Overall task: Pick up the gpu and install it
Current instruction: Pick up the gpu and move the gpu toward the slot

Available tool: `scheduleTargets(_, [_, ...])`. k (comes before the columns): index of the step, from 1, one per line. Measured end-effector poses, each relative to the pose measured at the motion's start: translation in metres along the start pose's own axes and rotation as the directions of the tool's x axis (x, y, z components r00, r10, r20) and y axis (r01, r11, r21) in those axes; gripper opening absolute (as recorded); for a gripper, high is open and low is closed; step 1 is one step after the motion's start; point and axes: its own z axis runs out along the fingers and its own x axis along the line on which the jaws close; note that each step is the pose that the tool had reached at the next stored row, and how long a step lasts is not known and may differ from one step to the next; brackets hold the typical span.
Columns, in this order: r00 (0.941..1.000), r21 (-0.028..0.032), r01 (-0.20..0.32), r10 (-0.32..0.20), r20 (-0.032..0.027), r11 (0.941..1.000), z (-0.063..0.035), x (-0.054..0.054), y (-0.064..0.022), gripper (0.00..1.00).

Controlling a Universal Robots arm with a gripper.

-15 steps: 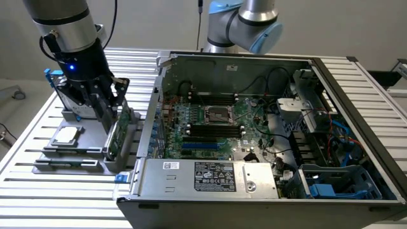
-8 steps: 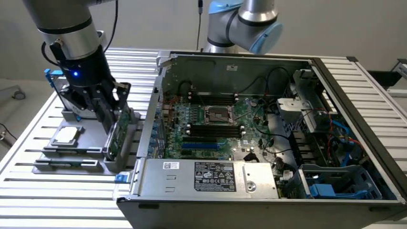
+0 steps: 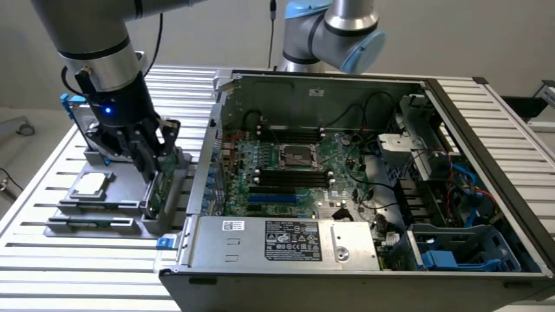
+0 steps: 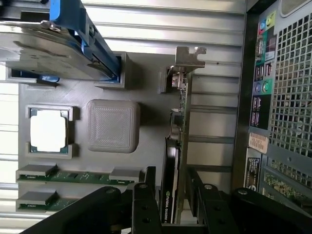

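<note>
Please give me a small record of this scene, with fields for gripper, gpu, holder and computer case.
gripper: open, one finger on each side of the gpu
gpu: on edge in the grey holder, not lifted
holder: also carries hard drive and square chip
computer case: open, on the exterior view's right of the holder

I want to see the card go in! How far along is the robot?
Nothing finished yet. The open gripper has its fingers on either side of the gpu, which stands on edge in the gray holder. Lifting it and fitting it into the computer case are left.
</note>
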Motion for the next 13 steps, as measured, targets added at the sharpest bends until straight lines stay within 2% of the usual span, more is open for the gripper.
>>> scheduleTargets(8, [0.9991,-0.0014,-0.042,0.042,0.0023,0.9991,0.0104,0.0,0.0001,0.38])
scheduleTargets(13, [0.9985,-0.0072,-0.054,0.054,0.006,0.9985,0.0145,0.0,0.0003,0.38])
